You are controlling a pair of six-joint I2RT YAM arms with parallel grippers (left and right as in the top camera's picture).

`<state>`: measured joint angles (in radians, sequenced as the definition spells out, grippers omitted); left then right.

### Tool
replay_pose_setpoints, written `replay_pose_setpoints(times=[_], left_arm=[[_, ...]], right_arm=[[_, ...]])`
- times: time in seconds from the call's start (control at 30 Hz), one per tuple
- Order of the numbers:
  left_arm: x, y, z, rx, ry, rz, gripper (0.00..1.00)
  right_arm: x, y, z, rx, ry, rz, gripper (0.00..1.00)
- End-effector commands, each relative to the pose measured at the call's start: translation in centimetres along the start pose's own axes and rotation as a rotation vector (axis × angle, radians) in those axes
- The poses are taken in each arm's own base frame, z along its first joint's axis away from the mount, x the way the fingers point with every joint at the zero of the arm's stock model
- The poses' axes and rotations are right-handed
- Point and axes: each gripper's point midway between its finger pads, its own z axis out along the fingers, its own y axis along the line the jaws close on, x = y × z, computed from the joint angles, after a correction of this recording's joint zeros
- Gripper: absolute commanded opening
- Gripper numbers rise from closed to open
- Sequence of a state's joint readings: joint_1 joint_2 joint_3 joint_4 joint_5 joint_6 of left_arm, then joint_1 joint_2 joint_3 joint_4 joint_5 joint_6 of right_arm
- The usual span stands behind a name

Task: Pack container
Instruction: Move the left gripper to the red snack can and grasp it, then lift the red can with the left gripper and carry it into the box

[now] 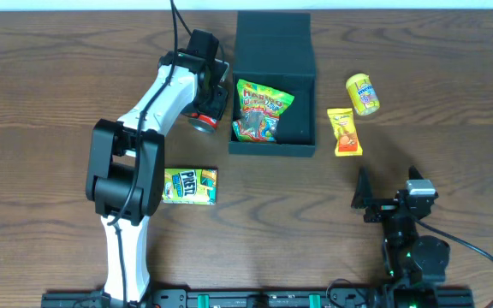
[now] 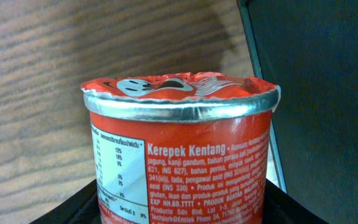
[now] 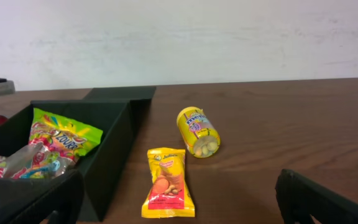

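Container point(image 1: 274, 151): dark teal-black matte square box, lid open

Left arm point(image 1: 157, 101): white links, black joints, black cable. Right arm point(image 1: 407, 229), right pincer point(image 1: 387, 184): black; green light.

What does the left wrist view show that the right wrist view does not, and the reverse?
Only left wrist: the foil lid and printed label of the red can, close up. Only right wrist: the yellow canister, the yellow snack packet and the candy bag inside the container. Both: the container's dark wall and the wooden table.
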<state>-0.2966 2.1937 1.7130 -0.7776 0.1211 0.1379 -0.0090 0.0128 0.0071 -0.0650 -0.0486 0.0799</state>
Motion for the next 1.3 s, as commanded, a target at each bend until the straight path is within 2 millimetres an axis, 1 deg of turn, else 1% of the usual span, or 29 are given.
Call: replay_pose_setpoints(times=[0.0, 0.17, 0.27, 0.4, 0.47, 0.53, 0.63, 0.73, 0.83, 0.93, 1.0, 1.03, 1.1, 1.17, 1.27], left_arm=[[-1.0, -0.1, -2.9, -0.003, -0.057, -0.013, 0.57], [-2.1, -0.5, -6.6, 0.002, -0.139, -0.1, 0.57], [-2.7, -1.3, -8.8, 0.012, -0.188, -0.149, 0.57], [-3.2, -3.0, -11.1, 0.032, -0.239, -0.171, 0.57], [-3.4, -4.6, -12.0, 0.044, -0.262, -0.146, 0.57], [-3.5, -5.8, -12.6, 0.017, -0.278, -0.144, 0.55], [-3.5, -7.6, -12.8, -0.057, -0.303, -0.123, 0.53], [-3.6, -10.8, -13.0, -0.078, -0.334, -0.083, 0.53], [-4.0, -13.9, -13.5, -0.07, -0.389, -0.088, 0.54], [-4.9, -16.0, -14.3, -0.076, -0.466, -0.122, 0.56], [-5.5, -17.0, -14.5, -0.076, -0.509, -0.132, 0.57], [-5.7, -17.4, -14.6, -0.075, -0.527, -0.141, 0.59], [-5.9, -18.0, -14.4, -0.072, -0.546, -0.165, 0.59], [-6.0, -18.0, -13.9, -0.079, -0.551, -0.214, 0.59], [-6.2, -18.0, -12.6, -0.078, -0.544, -0.261, 0.6]], right_arm=[[0.1, -0.2, 0.0, 0.009, 0.003, 0.01, 0.99], [0.1, -0.2, 0.0, 0.009, 0.003, 0.01, 0.99], [0.1, -0.2, 0.0, 0.009, 0.003, 0.01, 0.99], [0.1, -0.2, 0.0, 0.008, 0.003, 0.01, 0.99], [0.1, -0.2, 0.0, 0.008, 0.003, 0.01, 0.99], [0.1, -0.2, 0.0, 0.009, 0.003, 0.01, 0.99], [0.1, -0.2, 0.0, 0.009, 0.003, 0.01, 0.99], [0.1, -0.2, 0.0, 0.008, 0.003, 0.01, 0.99], [0.1, -0.2, 0.0, 0.008, 0.003, 0.01, 0.99], [0.1, -0.2, 0.0, 0.009, 0.003, 0.01, 0.99], [0.1, -0.2, 0.0, 0.009, 0.003, 0.01, 0.99], [0.1, -0.2, 0.0, 0.009, 0.003, 0.01, 0.99], [0.1, -0.2, 0.0, 0.008, 0.003, 0.01, 0.99], [0.1, -0.2, 0.0, 0.009, 0.003, 0.01, 0.99], [0.1, -0.2, 0.0, 0.008, 0.003, 0.01, 0.99]])
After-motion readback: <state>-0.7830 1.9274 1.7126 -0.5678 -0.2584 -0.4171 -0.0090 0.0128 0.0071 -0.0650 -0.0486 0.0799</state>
